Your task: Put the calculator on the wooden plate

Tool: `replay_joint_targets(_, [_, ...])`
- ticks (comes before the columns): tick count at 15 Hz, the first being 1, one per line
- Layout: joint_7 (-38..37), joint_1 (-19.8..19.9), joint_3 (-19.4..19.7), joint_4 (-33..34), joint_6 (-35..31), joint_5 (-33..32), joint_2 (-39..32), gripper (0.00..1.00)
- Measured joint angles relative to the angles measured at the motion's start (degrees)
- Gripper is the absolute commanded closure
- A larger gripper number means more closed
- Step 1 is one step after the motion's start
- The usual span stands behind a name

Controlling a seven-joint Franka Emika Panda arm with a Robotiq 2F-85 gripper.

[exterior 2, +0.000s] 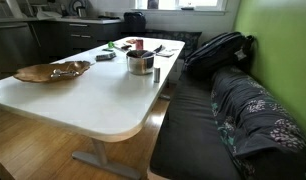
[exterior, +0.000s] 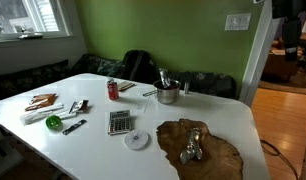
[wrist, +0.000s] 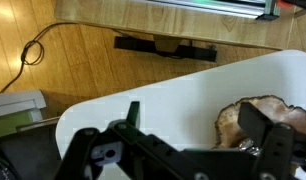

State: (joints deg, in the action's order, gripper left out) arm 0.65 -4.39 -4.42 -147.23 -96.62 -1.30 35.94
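Evidently | tool [wrist: 178, 160] gaped empty above table [wrist: 153, 100] corner | calculator [exterior: 119, 121] lay flat, untouched, at 10 o'clock of wooden plate [exterior: 223, 156] | its 3 o'clock side was bare for landing

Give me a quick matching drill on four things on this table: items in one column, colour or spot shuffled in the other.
Things:
1. calculator
2. wooden plate
3. can
4. pot

Descriptions:
A. red, standing upright
B. dark grey, flat, next to the white disc
C. shiny silver, round
D. brown, irregular edge, near the table corner

Pairs: 1-B; 2-D; 3-A; 4-C
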Motion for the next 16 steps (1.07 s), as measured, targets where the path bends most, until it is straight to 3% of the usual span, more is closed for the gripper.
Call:
replay_joint_targets(9, [0.0, 0.0, -0.1, 0.0, -0.9, -0.2, -1.1, 0.0])
replay_joint_targets(13, [-2.4, 0.2, -1.3, -0.2, -10.4, -1.6, -7.1, 0.0])
replay_joint_targets(16, [-7.4, 1.2, -2.9, 0.5, -19.6, -7.2, -13.9, 0.0])
